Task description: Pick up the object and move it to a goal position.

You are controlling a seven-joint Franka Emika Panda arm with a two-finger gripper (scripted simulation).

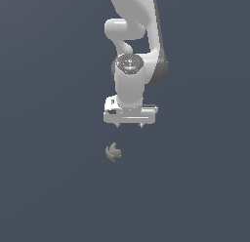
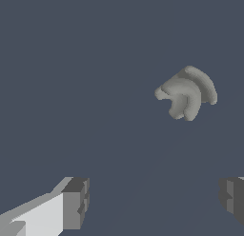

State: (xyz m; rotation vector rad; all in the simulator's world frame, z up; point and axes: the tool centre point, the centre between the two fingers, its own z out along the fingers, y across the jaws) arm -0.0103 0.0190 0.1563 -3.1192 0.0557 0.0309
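the white gripper [image 1: 129,124] hangs with its fingers spread wide and empty, the small grey-olive lumpy object [image 1: 113,152] lying on the dark floor just off from under it, so i reckon closing from here would miss it.

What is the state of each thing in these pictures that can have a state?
Claw: open, empty, fingers wide apart, nothing between them.
Object: lying on the dark surface, not grasped, apart from the claw, not between the fingers.
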